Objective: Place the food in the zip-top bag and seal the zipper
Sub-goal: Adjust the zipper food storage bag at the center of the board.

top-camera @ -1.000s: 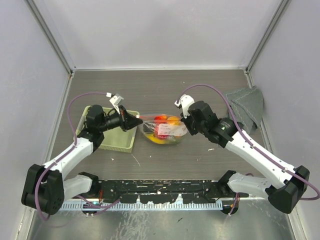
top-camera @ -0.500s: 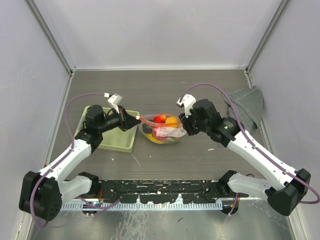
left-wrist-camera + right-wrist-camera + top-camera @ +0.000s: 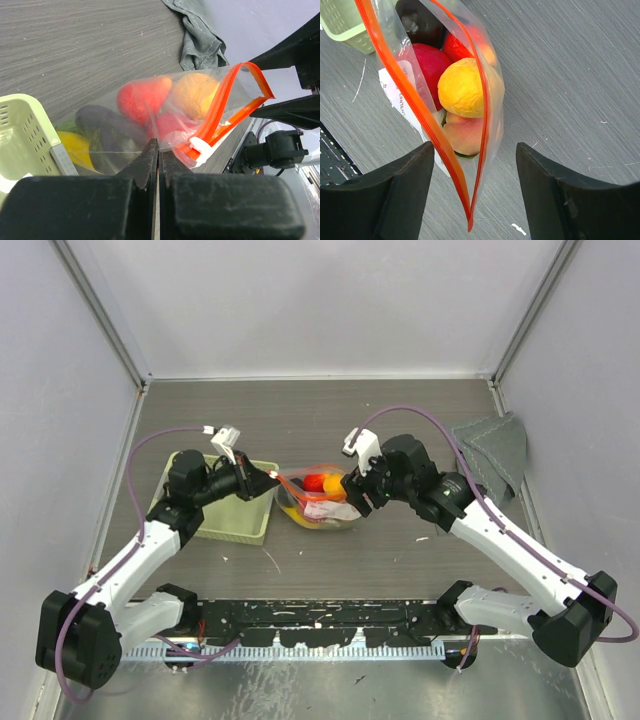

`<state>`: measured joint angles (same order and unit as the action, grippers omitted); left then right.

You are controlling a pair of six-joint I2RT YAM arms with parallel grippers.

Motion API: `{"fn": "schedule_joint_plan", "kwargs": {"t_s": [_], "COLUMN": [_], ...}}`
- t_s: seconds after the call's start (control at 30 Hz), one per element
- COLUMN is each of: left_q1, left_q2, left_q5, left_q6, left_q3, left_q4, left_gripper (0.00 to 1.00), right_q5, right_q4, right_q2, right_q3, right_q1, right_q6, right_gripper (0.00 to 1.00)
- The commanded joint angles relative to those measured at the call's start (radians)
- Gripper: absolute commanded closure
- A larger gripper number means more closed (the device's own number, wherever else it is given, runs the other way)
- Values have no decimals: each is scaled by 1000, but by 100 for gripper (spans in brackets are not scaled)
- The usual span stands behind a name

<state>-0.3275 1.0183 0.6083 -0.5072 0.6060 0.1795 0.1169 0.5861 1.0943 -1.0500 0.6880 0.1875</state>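
Left gripper (image 3: 272, 476) is pinched shut on the zip-top bag's (image 3: 320, 502) left corner, centre of the top view. Right gripper (image 3: 474, 147) has jaws apart, straddling the zipper's (image 3: 414, 105) far end. Food (image 3: 462, 87) is inside.

Risk: the right catches one lip only and the seal skips, or the left's thin pinch slips.

Right wrist view shows the lips gaping; top view does too.
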Motion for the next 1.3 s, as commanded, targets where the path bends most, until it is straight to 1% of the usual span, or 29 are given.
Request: {"fn": "schedule_joint_plan", "kwargs": {"t_s": [0.0,0.1,0.13,0.23,0.27,0.3,0.37,0.4,0.53,0.7,0.73,0.8,0.87,1.03,1.17,1.27], "left_q1": [-5,-4,-5,-4,-4,-3,-2,-1,2,5,5,5,5,5,5,5], "left_q2": [-27,-25,-25,-19,-18,-17,-14,-11,-8,-8,-6,4,15,55,93,123], "left_q5": [-18,-21,-20,-25,-25,-26,-31,-30,-3,81,95,115,134,171,171,164], "left_q6": [-19,-20,-19,-8,-2,5,19,26,55,96,112,146,179,200,215,193], "left_q3": [57,61,61,64,66,66,65,62,33,-33,-41,-43,-48,-63,-59,-61], "left_q4": [6,0,0,-10,-15,-19,-20,-16,50,231,257,280,299,390,398,428], "left_gripper": [100,100,100,100,100,100,100,97,83,52,47,42,39,39,42,46], "right_q5": [-23,-67,-81,-89,-86,-85,-86,-87,-43,35,43,53,59,73,82,86], "right_q4": [-66,-69,-70,-75,-77,-78,-81,-82,-84,-84,-84,-83,-84,-93,-98,-102], "right_q2": [-6,-12,-14,-23,-28,-33,-42,-46,-52,-47,-46,-44,-46,-57,-59,-64], "right_q3": [6,18,20,22,24,25,28,30,35,39,40,39,38,44,46,48], "right_q1": [7,5,6,6,6,6,5,3,-20,-51,-51,-54,-53,-55,-61,-66], "right_q6": [16,6,3,-8,-9,-11,-18,-21,-48,-61,-62,-62,-62,-63,-67,-70], "right_gripper": [32,43,50,74,81,87,95,98,99,99,99,99,99,99,99,99]}}
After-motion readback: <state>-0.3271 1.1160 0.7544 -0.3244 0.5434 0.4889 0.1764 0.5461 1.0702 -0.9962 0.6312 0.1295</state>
